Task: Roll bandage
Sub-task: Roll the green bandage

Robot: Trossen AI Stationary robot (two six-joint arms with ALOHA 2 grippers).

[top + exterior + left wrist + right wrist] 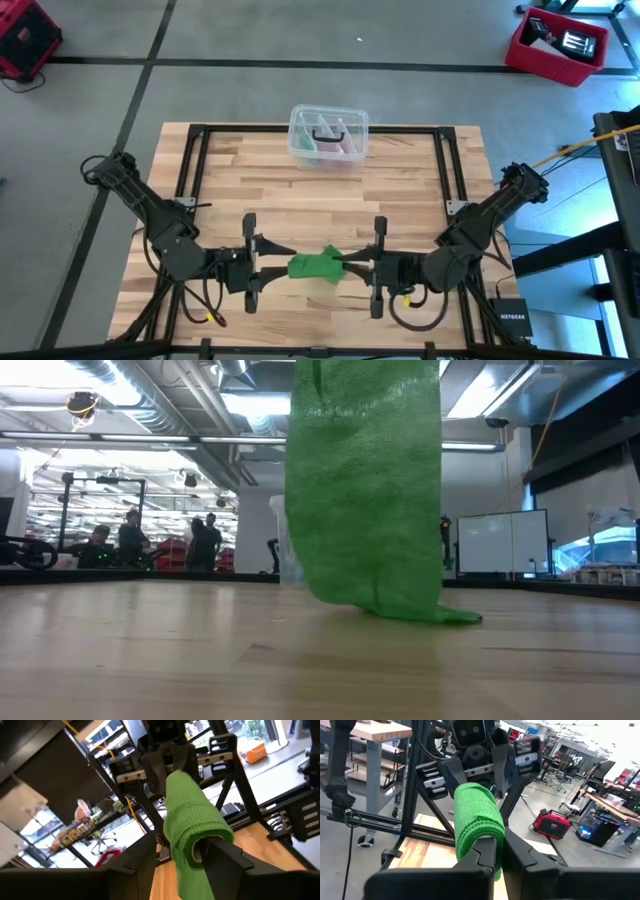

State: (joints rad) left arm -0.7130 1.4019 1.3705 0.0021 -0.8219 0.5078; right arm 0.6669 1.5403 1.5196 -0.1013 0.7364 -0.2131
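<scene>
Bandage (317, 266) near table's (300, 200) front edge, only the right gripper's jaws clamped on it, bare wood behind

Both tools facing at table front: left (268, 262) parted, right (358, 265) pinched.

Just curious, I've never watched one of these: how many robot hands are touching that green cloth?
2. The left hand is at one end of the bandage with its fingers parted; the right hand pinches the other end.

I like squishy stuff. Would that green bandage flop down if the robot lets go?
Probably yes. The green bandage hangs limp, with its end crumpled on the table, so it looks soft. Its knit weave suggests it's grippy and light.
</scene>
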